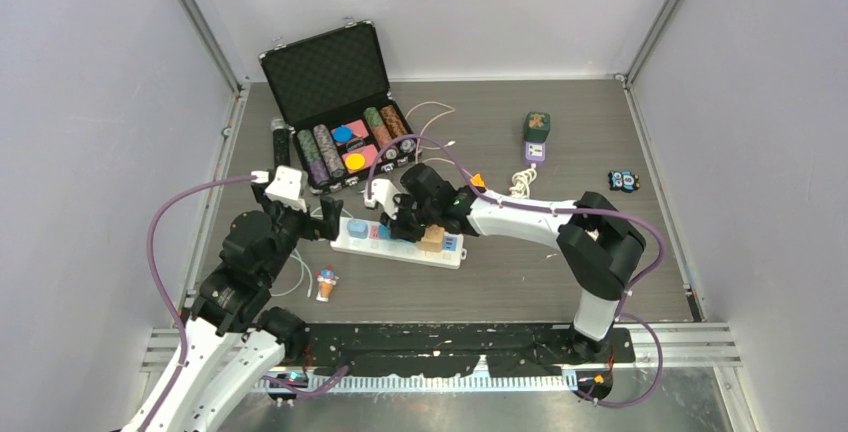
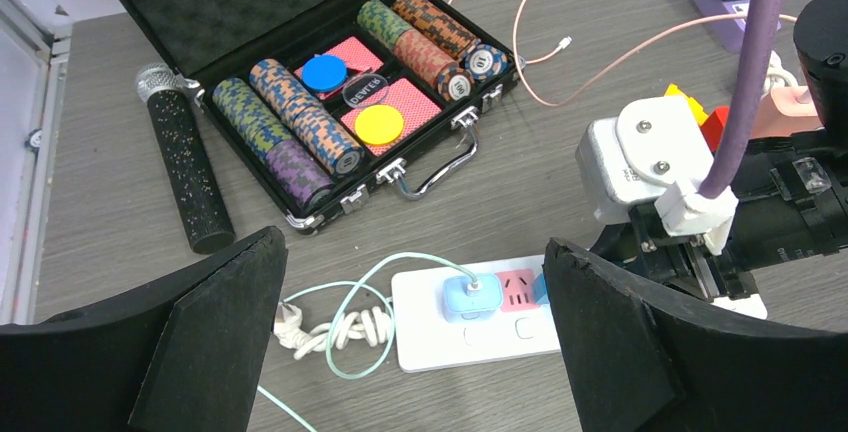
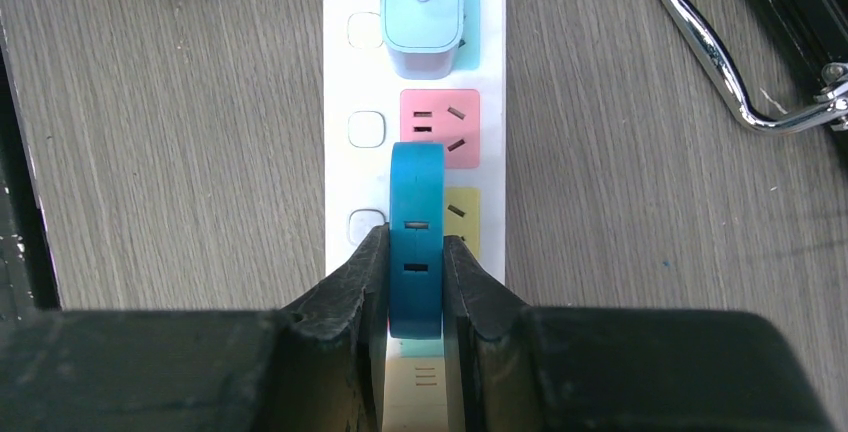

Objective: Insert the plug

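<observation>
Gripping a blue plug (image 3: 417,202) by its two flat sides, the right fingers (image 3: 352,287) are loosening on it. The plug sits over the white power strip (image 3: 338,72) on the counter (image 3: 150,172), covering part of the yellow socket (image 3: 462,217), its far end at the pink socket (image 3: 440,129). Cannot tell whether it is seated. A light-blue charger (image 3: 423,12) fills the next socket. The left fingers (image 2: 215,322) are spread wide, holding nothing, above the strip's cable end.

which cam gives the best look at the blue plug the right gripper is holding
Right wrist: the blue plug sits centred, between the fingers of the right gripper, above the power strip sockets. Top external mostly hides it under the arm; left wrist shows only a blue sliver.
</observation>
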Controlling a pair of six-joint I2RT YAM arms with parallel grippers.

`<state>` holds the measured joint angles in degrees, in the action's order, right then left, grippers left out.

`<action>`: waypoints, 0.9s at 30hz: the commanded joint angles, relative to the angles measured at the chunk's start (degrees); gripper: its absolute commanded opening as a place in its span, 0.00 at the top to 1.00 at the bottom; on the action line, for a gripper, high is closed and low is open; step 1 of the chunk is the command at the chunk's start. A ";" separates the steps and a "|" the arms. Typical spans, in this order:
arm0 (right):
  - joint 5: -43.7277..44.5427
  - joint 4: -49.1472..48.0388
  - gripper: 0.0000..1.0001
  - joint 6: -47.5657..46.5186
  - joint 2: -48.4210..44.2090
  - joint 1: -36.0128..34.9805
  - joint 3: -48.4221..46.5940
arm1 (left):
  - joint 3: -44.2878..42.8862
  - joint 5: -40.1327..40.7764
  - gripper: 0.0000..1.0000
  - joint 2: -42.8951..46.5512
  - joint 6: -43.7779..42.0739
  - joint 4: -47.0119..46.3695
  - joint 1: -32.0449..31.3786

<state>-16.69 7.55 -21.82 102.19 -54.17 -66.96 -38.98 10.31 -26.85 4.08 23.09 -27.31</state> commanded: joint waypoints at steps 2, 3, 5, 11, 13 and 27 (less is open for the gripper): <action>-1.36 3.04 0.65 5.77 -0.46 0.37 -1.59 | -0.49 1.24 0.00 0.18 -0.08 -1.45 0.01; -1.48 2.93 0.61 6.15 -0.79 0.42 -2.16 | -0.48 1.29 0.00 0.14 -0.06 -1.42 0.00; -1.82 2.95 0.53 7.16 -1.73 0.39 -4.22 | -0.55 1.37 0.01 0.24 -0.03 -1.53 0.06; -4.11 3.80 0.02 12.50 -5.97 0.62 -14.65 | -1.04 1.89 0.00 -0.04 0.70 -1.67 0.06; -3.44 3.79 0.04 13.78 -7.43 0.84 -16.63 | -1.20 2.14 0.00 0.00 1.20 -1.57 0.00; 41.96 13.15 0.05 25.13 -36.96 6.02 -8.73 | -6.70 6.58 0.00 0.59 11.80 4.29 -0.02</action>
<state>1.93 14.85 -1.63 74.65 -48.64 -77.14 -41.32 12.97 -25.65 8.54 24.91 -27.31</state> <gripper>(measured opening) 0.954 0.994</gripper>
